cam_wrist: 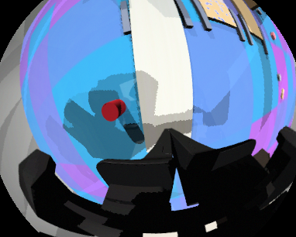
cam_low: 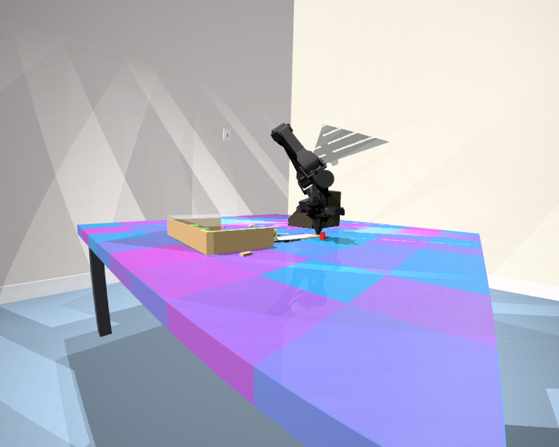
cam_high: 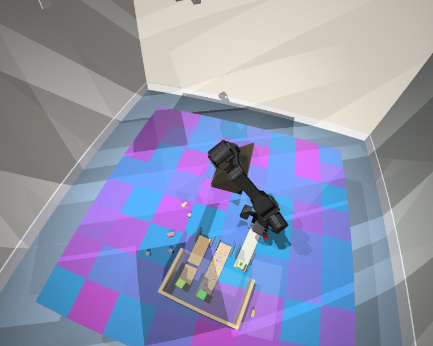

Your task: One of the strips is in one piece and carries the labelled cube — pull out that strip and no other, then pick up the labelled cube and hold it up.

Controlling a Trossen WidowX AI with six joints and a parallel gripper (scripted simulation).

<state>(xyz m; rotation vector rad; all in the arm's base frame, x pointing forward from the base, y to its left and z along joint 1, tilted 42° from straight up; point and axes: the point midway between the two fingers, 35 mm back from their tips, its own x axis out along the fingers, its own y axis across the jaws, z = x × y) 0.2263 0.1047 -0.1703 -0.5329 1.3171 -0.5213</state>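
The white strip (cam_high: pixel 249 243) (cam_low: pixel 296 237) (cam_wrist: pixel 162 58) is in one piece and lies between two dark rails. The pale green cube marked W (cam_high: pixel 240 264) sits on its far end, outside the wrist view. My gripper (cam_low: pixel 318 232) (cam_wrist: pixel 167 132) is shut, with its tips down at the strip's near end; whether they touch it is hard to tell. A speckled strip (cam_high: pixel 221 258) (cam_wrist: pixel 218 8) carries a plain green cube (cam_high: pixel 201 294). A tan strip (cam_high: pixel 199 250) is split by a gap from its far piece (cam_high: pixel 188 273), which bears another green cube (cam_high: pixel 180 283).
A red cylinder (cam_high: pixel 265 237) (cam_low: pixel 322 236) (cam_wrist: pixel 111 111) stands right beside the white strip's near end. A low wooden wall (cam_high: pixel 197 310) (cam_low: pixel 240 242) surrounds the far ends of the other strips. A small wooden block (cam_high: pixel 252 313) (cam_low: pixel 245 253) lies outside it. A pink block (cam_high: pixel 171 234) lies left.
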